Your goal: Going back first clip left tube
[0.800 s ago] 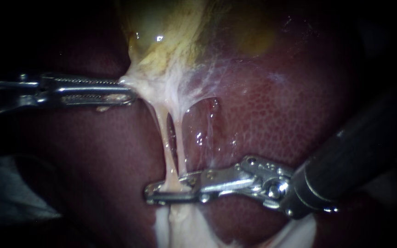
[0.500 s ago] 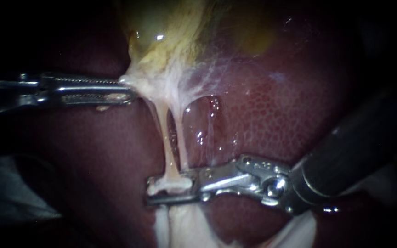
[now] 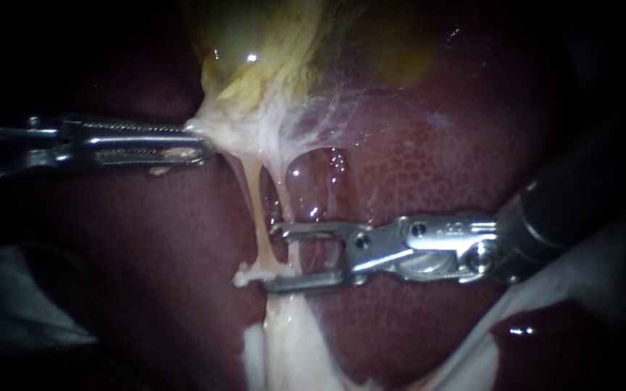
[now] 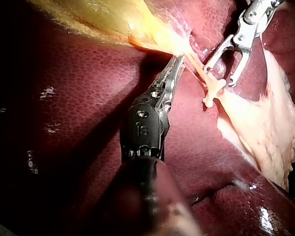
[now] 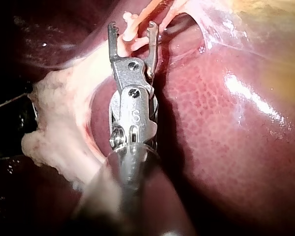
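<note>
Your right instrument [image 3: 269, 258] comes in from the right of the frame, jaws wide apart and holding nothing. The clip [image 3: 253, 274] sits on the left tube [image 3: 254, 210] at centre frame, just left of the lower jaw tip. The tube runs top to bottom and the jaws lie across it, so backing out likely means sliding straight right along the shaft. Can't tell if a jaw tip touches the tube. Your left instrument [image 3: 201, 143], mid left, is clamped on pale tissue [image 3: 215, 134] under the gallbladder [image 3: 269, 43], stretching the tube over the liver [image 3: 414, 159].

An engraved "S" on the right instrument; no labels or signs.
</note>
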Tool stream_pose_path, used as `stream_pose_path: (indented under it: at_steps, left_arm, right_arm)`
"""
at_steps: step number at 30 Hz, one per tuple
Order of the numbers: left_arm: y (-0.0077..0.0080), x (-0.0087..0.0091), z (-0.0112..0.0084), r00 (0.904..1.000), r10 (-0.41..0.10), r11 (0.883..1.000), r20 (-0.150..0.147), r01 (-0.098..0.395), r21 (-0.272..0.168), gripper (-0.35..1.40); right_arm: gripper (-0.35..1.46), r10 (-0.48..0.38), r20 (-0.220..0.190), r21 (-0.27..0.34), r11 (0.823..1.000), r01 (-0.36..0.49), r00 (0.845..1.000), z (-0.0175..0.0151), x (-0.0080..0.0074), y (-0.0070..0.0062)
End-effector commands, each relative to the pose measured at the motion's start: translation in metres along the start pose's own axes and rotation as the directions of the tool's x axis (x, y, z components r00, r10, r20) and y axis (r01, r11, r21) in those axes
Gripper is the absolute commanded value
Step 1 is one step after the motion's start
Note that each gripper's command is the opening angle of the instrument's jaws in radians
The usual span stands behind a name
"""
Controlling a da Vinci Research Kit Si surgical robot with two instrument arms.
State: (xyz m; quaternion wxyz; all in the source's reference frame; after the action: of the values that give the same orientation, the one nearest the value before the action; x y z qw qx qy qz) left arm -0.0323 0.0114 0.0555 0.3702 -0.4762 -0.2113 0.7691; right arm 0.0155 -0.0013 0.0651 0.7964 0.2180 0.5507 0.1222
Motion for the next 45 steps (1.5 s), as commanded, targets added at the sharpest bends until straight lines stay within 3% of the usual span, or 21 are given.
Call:
stream_pose_path:
  at_steps: [1, 5, 9, 18, 26, 30, 36, 40, 45]
  left_arm:
    - [-0.0001, 0.0000, -0.0001, 1.0000, 0.000, 1.000, 0.000, 0.000, 0.001, -0.35]
    - [-0.0002, 0.0000, -0.0003, 1.0000, 0.000, 1.000, 0.000, 0.000, 0.003, -0.35]
    - [-0.0002, 0.0000, -0.0004, 1.0000, 0.000, 1.000, -0.001, 0.000, 0.006, -0.35]
    - [-0.0003, 0.0001, -0.0002, 1.0000, -0.001, 1.000, -0.001, 0.001, 0.006, -0.35]
    - [-0.0008, -0.0002, 0.0007, 1.0000, 0.001, 1.000, -0.002, -0.001, 0.010, -0.35]
    - [-0.0016, -0.0012, 0.0025, 1.0000, 0.007, 1.000, -0.005, -0.007, 0.019, -0.35]
    - [-0.0030, -0.0012, 0.0046, 0.9999, 0.006, 1.000, -0.011, -0.006, 0.026, -0.35]
    - [-0.0042, -0.0017, 0.0060, 1.0000, 0.004, 0.999, 0.002, -0.004, 0.034, -0.35]
    - [-0.0045, -0.0021, 0.0068, 1.0000, 0.006, 0.999, 0.006, -0.007, 0.043, -0.35]
  right_arm:
    - [0.49, -0.022, 0.017, 0.000, 1.000, 0.022, 1.000, -0.0006, 0.0002, -0.0001]
    - [0.49, -0.112, 0.084, -0.005, 0.994, 0.113, 0.990, -0.0040, 0.0013, -0.0007]
    - [0.48, -0.176, 0.119, -0.012, 0.984, 0.178, 0.977, -0.0074, 0.0024, -0.0011]
    - [0.49, -0.201, 0.148, -0.061, 0.975, 0.211, 0.968, -0.0140, 0.0044, 0.0000]
    - [0.49, -0.194, 0.144, -0.051, 0.978, 0.203, 0.970, -0.0144, 0.0042, 0.0002]
    - [0.49, -0.194, 0.138, -0.050, 0.978, 0.203, 0.971, -0.0144, 0.0042, 0.0002]
    - [0.50, -0.194, 0.130, -0.047, 0.978, 0.202, 0.972, -0.0145, 0.0042, 0.0002]
    - [0.50, -0.195, 0.125, -0.043, 0.979, 0.201, 0.973, -0.0145, 0.0042, 0.0002]
    - [0.50, -0.195, 0.121, -0.041, 0.979, 0.201, 0.973, -0.0145, 0.0042, 0.0002]
